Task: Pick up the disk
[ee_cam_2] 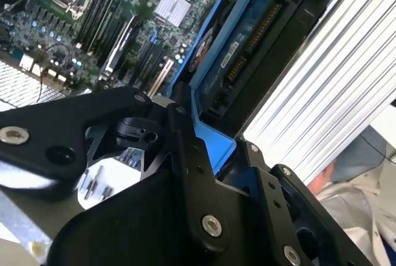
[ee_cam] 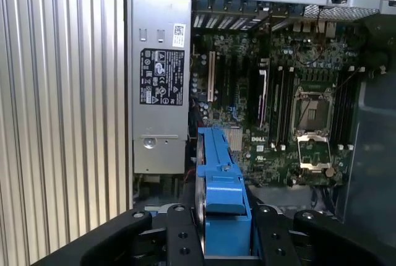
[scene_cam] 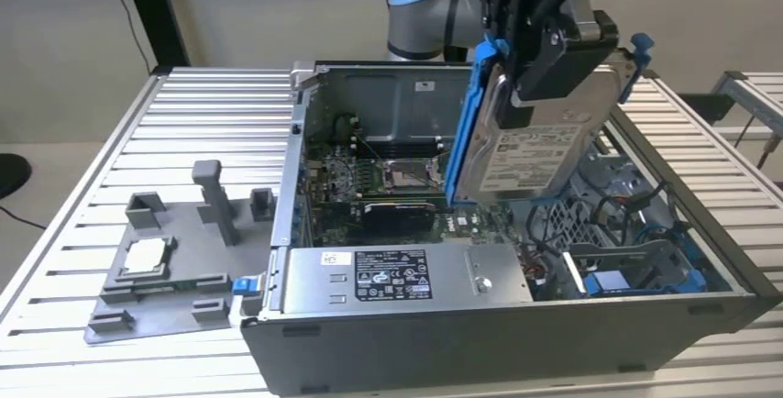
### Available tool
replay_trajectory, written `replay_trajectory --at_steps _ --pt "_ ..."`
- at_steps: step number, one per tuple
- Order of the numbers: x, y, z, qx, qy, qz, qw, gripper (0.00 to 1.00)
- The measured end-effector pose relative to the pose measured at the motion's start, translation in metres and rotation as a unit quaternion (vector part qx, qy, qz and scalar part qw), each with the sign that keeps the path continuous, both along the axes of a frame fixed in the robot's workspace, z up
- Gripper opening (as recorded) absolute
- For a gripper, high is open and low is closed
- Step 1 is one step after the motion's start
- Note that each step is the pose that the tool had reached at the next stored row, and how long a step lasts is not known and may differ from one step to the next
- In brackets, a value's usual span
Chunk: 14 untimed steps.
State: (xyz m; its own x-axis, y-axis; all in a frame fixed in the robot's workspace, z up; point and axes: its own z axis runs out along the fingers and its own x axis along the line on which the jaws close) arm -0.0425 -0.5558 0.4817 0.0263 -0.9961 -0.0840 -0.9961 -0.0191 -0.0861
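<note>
The disk (scene_cam: pixel 538 155), a silver-grey hard drive with a white label and a blue frame, hangs tilted in the air above the open computer case (scene_cam: pixel 490 334). My gripper (scene_cam: pixel 551 54) is shut on its upper end, black fingers (scene_cam: pixel 538 77) pressing both faces. In the first wrist view the disk (ee_cam: pixel 218 179) appears edge-on between my fingers (ee_cam: pixel 179 241), over the motherboard (ee_cam: pixel 278 111). The second wrist view looks along the disk's connector end (ee_cam_2: pixel 247 49) with its blue frame.
The grey power supply box (scene_cam: pixel 404 274) with a black-white label lies in the case's front. A grey fixture plate (scene_cam: pixel 165 274) with posts and a small square chip (scene_cam: pixel 145 253) sits toward the exterior view's left on the slatted metal table (scene_cam: pixel 208 114).
</note>
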Motion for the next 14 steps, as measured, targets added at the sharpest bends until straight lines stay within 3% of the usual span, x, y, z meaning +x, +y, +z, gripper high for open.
replay_trajectory --at_steps 14 --pt "0.0411 -0.0027 -0.0047 -0.0001 0.0000 -0.001 1.00000 0.00"
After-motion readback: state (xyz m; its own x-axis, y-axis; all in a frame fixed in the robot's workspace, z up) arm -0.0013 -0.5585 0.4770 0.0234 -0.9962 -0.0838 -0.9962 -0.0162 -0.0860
